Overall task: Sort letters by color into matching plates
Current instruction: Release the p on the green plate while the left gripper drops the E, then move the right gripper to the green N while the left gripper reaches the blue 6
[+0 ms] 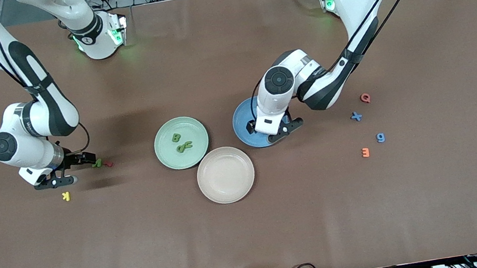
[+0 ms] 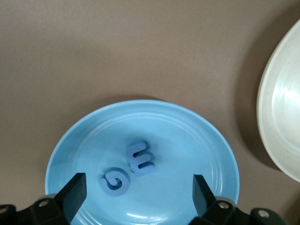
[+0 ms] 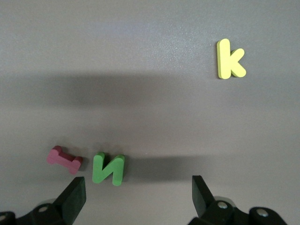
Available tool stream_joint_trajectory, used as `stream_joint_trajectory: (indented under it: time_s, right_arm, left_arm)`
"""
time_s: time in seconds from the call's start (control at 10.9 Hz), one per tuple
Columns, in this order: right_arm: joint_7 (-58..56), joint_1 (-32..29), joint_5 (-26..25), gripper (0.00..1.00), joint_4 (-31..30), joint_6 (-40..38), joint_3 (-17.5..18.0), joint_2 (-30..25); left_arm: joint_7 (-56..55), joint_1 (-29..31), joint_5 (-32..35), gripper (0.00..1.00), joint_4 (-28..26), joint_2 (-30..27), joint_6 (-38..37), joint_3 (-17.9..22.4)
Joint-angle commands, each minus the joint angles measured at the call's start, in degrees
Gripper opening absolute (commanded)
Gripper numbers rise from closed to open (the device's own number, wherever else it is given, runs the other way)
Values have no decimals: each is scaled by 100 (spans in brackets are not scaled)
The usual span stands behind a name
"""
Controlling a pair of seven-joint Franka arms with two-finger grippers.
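While green plate [image 1: 165, 156] holds two letters, blue plate [image 2: 197, 140] too.

Under the open left gripper [image 2: 136, 192], blue plate [image 2: 197, 136] holds two blue letters [image 2: 139, 158]; green N [image 3: 108, 168] lies flat beside the open right gripper [image 3: 136, 197].

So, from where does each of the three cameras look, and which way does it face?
Front view: high across the table, facing both arms; shows the green plate, white plate and both hands.
Left wrist view: on the left arm, looking down into the blue plate with two blue letters; the open left hand shows.
Right wrist view: on the right arm, looking down at the green letter and yellow K; the open right hand shows.
Shared: the front view also shows the blue plate and the K.
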Motion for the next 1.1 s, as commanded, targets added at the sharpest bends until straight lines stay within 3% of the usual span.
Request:
stream_joint_trajectory:
  time_s: [0.0, 0.46, 0.82, 1.01]
  right_arm:
    - [31, -79, 462, 100, -164, 56, 83, -123]
    - [40, -53, 571, 100, -199, 362, 74, 70]
    - [40, -44, 571, 100, -199, 557, 74, 228]
    - [31, -9, 562, 100, -199, 644, 66, 272]
  left_arm:
    - [401, 146, 236, 100, 54, -164, -26, 106]
    - [2764, 954, 272, 100, -7, -682, -623, 115]
    - [4100, 1560, 272, 100, -262, -1078, -940, 80]
    - [4419, 1981, 272, 100, -438, -1255, -932, -121]
